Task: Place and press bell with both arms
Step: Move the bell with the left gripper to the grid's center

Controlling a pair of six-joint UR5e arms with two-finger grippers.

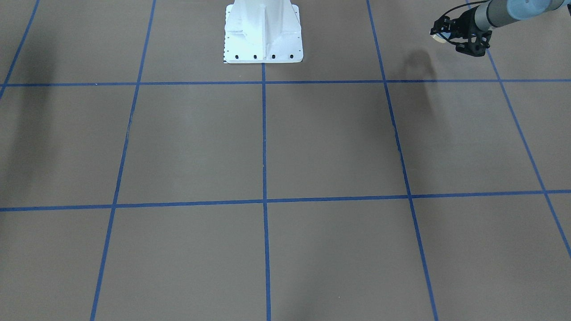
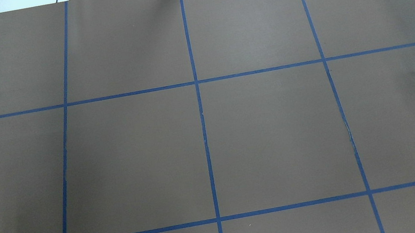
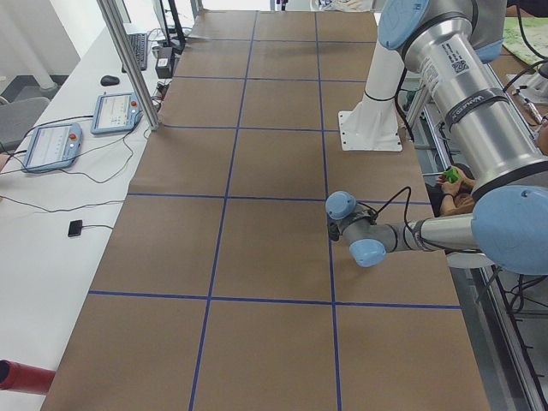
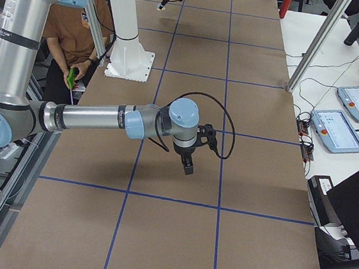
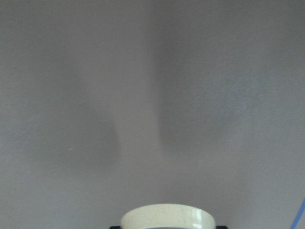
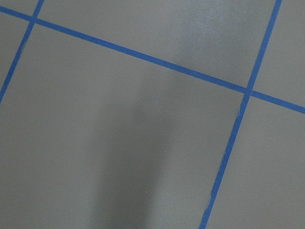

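In the front-facing view my left gripper hangs above the brown table at the far right, near the robot's side. It is shut on the bell, of which only a cream edge shows. In the left wrist view the bell's cream base ring shows at the middle of the bottom edge, and the dome is hidden. From the right side the left gripper appears small and far. The right gripper shows only in the right side view, held above the mat's middle, and it is open.
The white bolted pedestal stands at the robot's edge of the table. Blue tape lines divide the brown mat into squares. A seated person is beside the pedestal. Teach pendants lie on the side bench.
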